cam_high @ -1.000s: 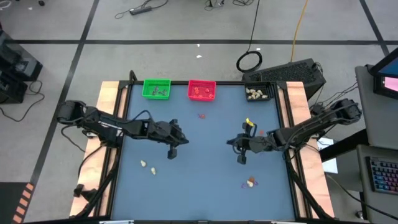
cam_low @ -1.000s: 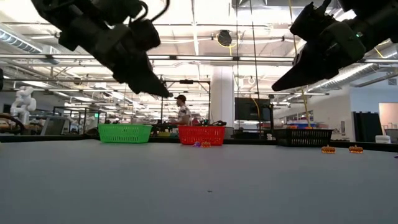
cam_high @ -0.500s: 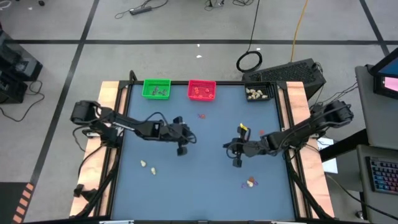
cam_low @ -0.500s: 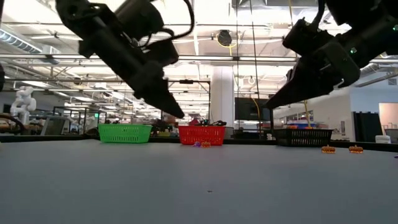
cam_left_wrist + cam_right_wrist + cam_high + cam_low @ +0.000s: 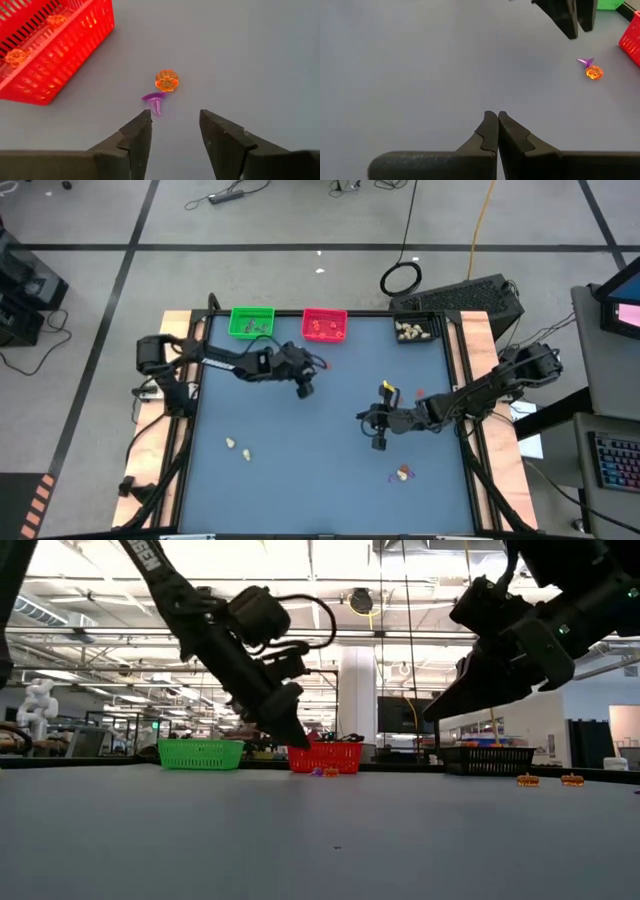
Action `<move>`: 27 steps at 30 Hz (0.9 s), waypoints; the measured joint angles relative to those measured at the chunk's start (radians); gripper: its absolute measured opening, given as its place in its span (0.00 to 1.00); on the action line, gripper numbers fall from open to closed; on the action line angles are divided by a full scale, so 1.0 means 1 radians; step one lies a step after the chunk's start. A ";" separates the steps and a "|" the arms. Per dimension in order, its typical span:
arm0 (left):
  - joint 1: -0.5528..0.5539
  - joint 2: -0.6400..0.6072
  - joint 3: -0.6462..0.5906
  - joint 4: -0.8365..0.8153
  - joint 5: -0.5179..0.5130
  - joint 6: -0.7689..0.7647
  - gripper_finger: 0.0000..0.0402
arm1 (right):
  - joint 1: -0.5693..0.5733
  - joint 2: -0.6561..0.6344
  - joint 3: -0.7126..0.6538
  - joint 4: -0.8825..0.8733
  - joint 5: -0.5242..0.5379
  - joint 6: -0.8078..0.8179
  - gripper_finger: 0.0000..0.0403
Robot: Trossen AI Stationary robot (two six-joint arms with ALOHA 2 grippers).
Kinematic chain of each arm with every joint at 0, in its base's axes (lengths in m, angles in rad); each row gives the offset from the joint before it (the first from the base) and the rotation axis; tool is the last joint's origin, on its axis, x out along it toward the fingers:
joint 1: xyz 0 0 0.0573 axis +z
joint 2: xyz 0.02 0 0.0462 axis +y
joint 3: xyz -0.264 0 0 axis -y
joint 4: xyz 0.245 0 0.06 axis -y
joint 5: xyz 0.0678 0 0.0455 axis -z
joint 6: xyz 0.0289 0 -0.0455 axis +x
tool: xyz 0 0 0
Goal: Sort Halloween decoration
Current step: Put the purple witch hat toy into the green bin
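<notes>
An orange pumpkin trinket and a purple trinket of the Halloween decoration lie on the grey table, just in front of the red tray. My left gripper hovers open a little short of them, pointing down at a slant, and holds nothing. The high view shows it near the red tray. My right gripper is shut and holds nothing. It hangs above the table's right middle.
A green tray and a black tray stand along the far edge beside the red one. Cream trinkets lie near left. A purple and a cream one lie near right. Two orange trinkets lie at the right.
My left gripper has swung from the table's left middle toward the far edge and to the right, coming down close to the red tray and the two trinkets in front of it. My right gripper has shifted slightly to the left and sunk a little.
</notes>
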 joint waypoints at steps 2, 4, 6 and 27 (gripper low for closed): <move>0.011 0.020 0.011 -0.002 0.009 0.001 0.44 | 0.000 0.000 0.000 0.001 0.000 0.001 0.00; 0.018 0.043 0.028 0.008 0.009 0.015 0.44 | 0.000 0.000 0.000 0.001 0.000 0.000 0.00; 0.025 0.069 0.045 0.003 0.005 0.031 0.44 | 0.000 0.000 0.000 0.010 0.000 -0.006 0.00; 0.068 0.233 0.145 0.015 -0.010 0.070 0.32 | 0.000 -0.001 0.000 0.008 0.000 -0.008 0.00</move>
